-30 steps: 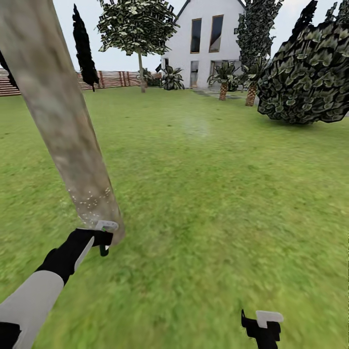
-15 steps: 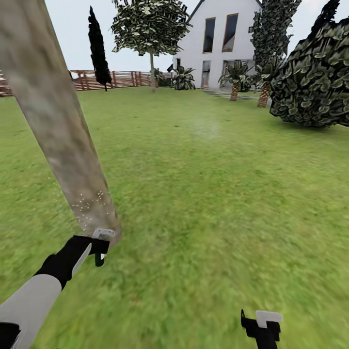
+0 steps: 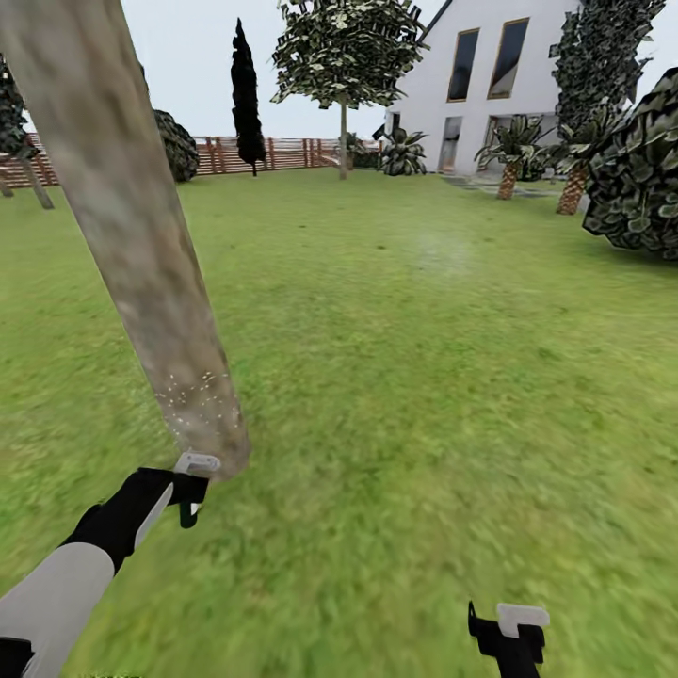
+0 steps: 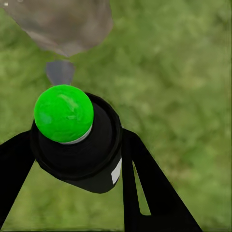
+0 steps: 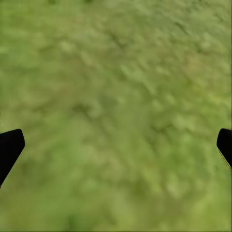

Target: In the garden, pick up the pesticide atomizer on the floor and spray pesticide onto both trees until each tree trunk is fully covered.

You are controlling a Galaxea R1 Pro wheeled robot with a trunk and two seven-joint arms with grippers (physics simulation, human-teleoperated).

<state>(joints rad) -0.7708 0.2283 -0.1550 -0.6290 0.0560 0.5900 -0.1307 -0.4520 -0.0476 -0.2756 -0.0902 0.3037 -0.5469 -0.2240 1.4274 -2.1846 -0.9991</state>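
The left hand (image 3: 191,492) is out low over the lawn (image 3: 424,377), closed around a small dark bottle (image 3: 191,513). In the left wrist view the bottle (image 4: 79,150) sits gripped between the two black fingers (image 4: 145,188), and its rounded top shows bright green there. A pale cone of spray (image 4: 60,72) stands just beyond that top, pointing at the base of the tree trunk (image 4: 65,24).

The trunk (image 3: 132,235) rises just ahead of the left hand as a mottled beige-grey column, leaning away up and to the left. Its foot meets the grass right beside the hand's fingertips. A scatter of tiny white specks (image 3: 198,391) lies on the lower trunk, a little above the hand.

The right hand (image 3: 508,633) hangs low and well apart from the left one, to its right and nearer the robot. It is wide open and holds nothing. In the right wrist view its finger tips (image 5: 9,147) stand at the two edges, with only blurred grass (image 5: 116,116) between them.

Far ahead of both hands a second slim-trunked tree (image 3: 344,141) with a patchy leaf crown stands before a wooden fence (image 3: 282,153). A white house (image 3: 490,85) stands to its right, with short palms (image 3: 508,160) in front and a dark narrow conifer (image 3: 247,94) to the tree's left.
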